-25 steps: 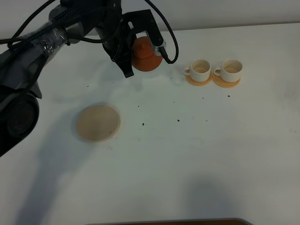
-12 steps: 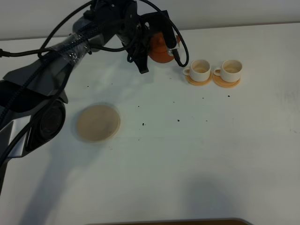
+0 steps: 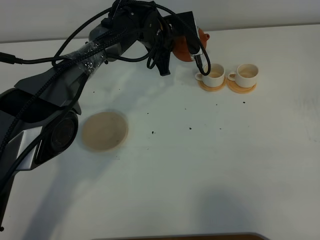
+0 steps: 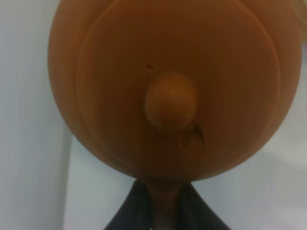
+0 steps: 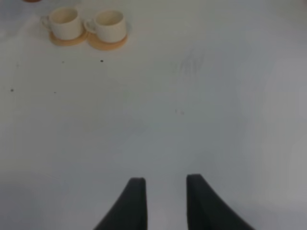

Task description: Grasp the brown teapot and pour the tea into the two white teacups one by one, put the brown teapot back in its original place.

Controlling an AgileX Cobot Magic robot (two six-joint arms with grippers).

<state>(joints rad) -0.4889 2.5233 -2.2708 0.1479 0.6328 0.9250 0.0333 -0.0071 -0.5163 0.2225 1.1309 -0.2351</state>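
The brown teapot (image 3: 187, 49) hangs in the air just left of and behind the two white teacups, its spout pointing toward them. My left gripper (image 3: 175, 46) is shut on its handle. In the left wrist view the teapot (image 4: 163, 86) with its knobbed lid fills the picture, and the gripper (image 4: 164, 206) clamps the handle. The left teacup (image 3: 214, 75) and the right teacup (image 3: 247, 74) stand on small orange-tan coasters; no tea shows in them. The large pale tan coaster (image 3: 104, 131) lies bare at the left. My right gripper (image 5: 165, 194) is open and empty, far from the cups (image 5: 64, 23).
Small dark specks dot the white table (image 3: 200, 165) between the large coaster and the cups. A dark edge (image 3: 180, 237) runs along the table's front. The left arm's cables (image 3: 75, 40) loop over the back left.
My left gripper has carried the teapot to the right and slightly back, from well left of the cups to right beside the left cup. The cups and coasters have not moved.
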